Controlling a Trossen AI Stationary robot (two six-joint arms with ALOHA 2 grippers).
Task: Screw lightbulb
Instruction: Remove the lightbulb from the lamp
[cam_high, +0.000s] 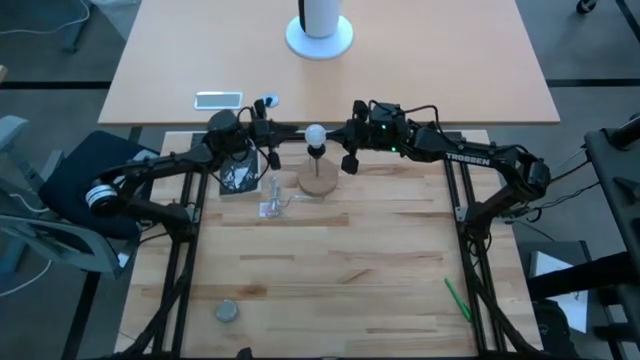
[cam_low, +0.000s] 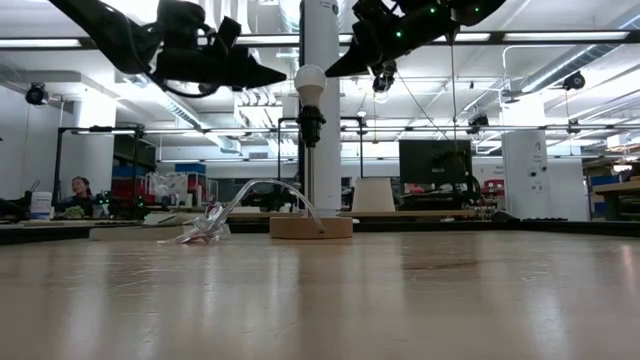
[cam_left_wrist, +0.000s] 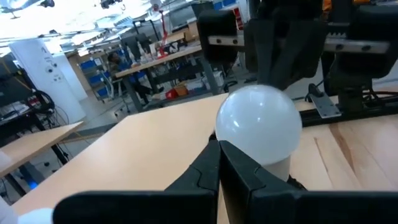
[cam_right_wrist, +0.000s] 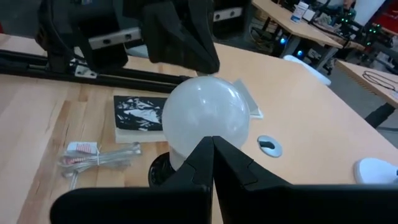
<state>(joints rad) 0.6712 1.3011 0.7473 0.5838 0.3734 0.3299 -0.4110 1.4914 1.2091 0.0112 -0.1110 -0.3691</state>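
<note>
The white frosted lightbulb (cam_high: 315, 132) (cam_low: 310, 80) stands upright in a black socket (cam_low: 309, 120) on a thin stem, which rises from a round wooden base (cam_high: 318, 180) at the table's far middle. My left gripper (cam_high: 298, 131) (cam_left_wrist: 217, 149) is shut and level, its tip at the globe's left side. From the right, my right gripper (cam_high: 334, 131) (cam_right_wrist: 211, 143) is shut too, its tip at the globe's right side. Both hang at bulb height, well above the table. My left gripper's shut fingertips (cam_left_wrist: 219, 152) reach the globe's left side (cam_left_wrist: 233, 134), coming level from the table's left; whether they touch it, I cannot tell. My right gripper's shut fingertips (cam_right_wrist: 212, 146) meet the globe's right side (cam_right_wrist: 208, 124), slanting slightly down from the table's right; touch cannot be told either.
A clear plastic bag with a cord (cam_high: 272, 200) and a black-and-white packet (cam_high: 238, 177) lie left of the wooden base. A grey disc (cam_high: 227, 311) sits near left, a green pen (cam_high: 457, 298) near right. A phone (cam_high: 218, 99) and a white stand (cam_high: 319, 35) lie beyond.
</note>
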